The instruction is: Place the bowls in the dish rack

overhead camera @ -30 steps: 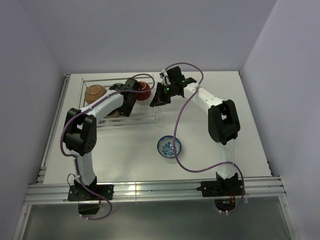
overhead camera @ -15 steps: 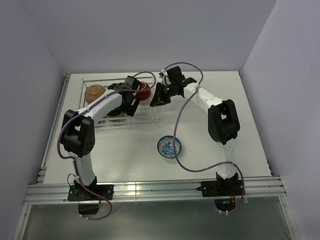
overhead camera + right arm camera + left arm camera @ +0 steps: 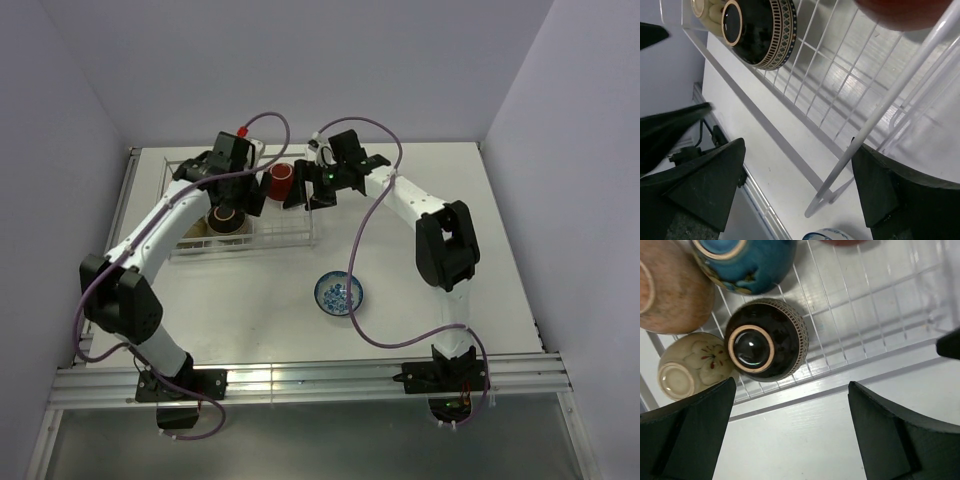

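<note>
Last bowl waiting on the desk, nearer the right arm
The patterned bowl (image 3: 339,294) is sitting mouth-up on the desk (image 3: 450,200), well apart from the dish rack (image 3: 285,240), bases-ward of the right pincer (image 3: 303,195), which is gaping wide beside the red bowl (image 3: 281,181); the left pincer (image 3: 791,390) is hanging wide above the black bowl (image 3: 767,340); the left arm is hiding part of the rack

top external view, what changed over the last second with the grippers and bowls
The right gripper opened, apparently letting go of the end rail of the white wire dish rack. The left gripper, open, rose and now hangs above the upturned black ceramic bowl. The blue-and-white patterned bowl stayed on the table in front of the rack.
</note>
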`<state>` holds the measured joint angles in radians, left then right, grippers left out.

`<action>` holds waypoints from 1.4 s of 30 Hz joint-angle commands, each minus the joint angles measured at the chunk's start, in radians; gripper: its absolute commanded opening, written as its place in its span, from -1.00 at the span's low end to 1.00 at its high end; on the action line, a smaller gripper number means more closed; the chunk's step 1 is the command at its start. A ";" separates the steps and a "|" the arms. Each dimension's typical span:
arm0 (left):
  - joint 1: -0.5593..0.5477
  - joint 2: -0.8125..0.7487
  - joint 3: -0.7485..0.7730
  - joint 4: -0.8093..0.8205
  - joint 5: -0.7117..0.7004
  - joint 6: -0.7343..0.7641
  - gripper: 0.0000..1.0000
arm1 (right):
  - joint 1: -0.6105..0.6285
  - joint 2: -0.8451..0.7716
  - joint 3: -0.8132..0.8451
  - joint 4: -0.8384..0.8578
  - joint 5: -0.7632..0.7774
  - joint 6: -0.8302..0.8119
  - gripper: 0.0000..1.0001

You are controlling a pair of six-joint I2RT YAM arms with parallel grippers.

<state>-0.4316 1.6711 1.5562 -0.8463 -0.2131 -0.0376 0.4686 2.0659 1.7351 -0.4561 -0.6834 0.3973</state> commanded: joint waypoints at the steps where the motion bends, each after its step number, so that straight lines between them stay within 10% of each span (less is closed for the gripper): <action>1: 0.043 -0.092 0.042 0.047 0.118 0.005 0.99 | -0.012 -0.064 -0.009 -0.013 0.056 -0.054 0.87; 15: 0.316 -0.269 -0.027 0.223 0.495 -0.108 0.98 | -0.143 -0.280 -0.192 -0.009 0.035 -0.173 0.92; 28: 0.370 -0.427 -0.169 0.358 0.762 -0.079 0.99 | -0.128 -0.474 -0.350 -0.476 0.129 -0.848 0.65; 42: 0.370 -0.439 -0.226 0.375 0.810 -0.137 0.99 | 0.041 -0.340 -0.494 -0.414 0.249 -0.839 0.43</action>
<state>-0.0658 1.2518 1.3285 -0.4980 0.5659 -0.1703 0.4911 1.6955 1.2613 -0.8986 -0.4606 -0.4335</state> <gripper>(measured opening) 0.995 0.719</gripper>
